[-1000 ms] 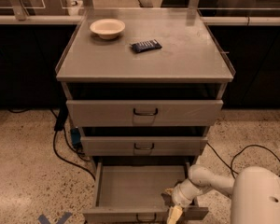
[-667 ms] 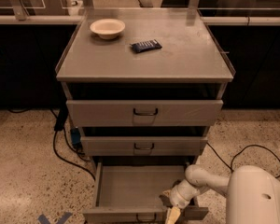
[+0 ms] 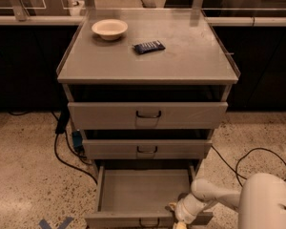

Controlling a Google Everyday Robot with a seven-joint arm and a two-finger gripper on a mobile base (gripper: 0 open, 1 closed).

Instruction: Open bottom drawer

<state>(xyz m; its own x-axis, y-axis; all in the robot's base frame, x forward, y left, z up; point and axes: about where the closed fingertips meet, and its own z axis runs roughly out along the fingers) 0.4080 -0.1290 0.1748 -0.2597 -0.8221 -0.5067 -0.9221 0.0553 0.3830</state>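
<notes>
The grey metal cabinet [image 3: 148, 61] has three drawers. The bottom drawer [image 3: 143, 190] stands pulled well out, its empty inside showing, and its front panel with the small dark loop handle [image 3: 149, 222] lies at the frame's lower edge. My gripper [image 3: 179, 217] on the white arm [image 3: 214, 197] is at the drawer's front right corner, right of the handle. The top drawer [image 3: 148, 115] and middle drawer [image 3: 147, 149] sit slightly out above it.
A cream bowl [image 3: 109, 28] and a dark blue packet [image 3: 149, 46] lie on the cabinet top. Black cables [image 3: 66, 151] trail on the speckled floor at left, and another cable [image 3: 248, 159] at right. Dark counters stand behind. Blue tape [image 3: 57, 222] marks the floor.
The arm has shifted a little; the gripper stays at the drawer's front right corner. The drawer stands open as before.
</notes>
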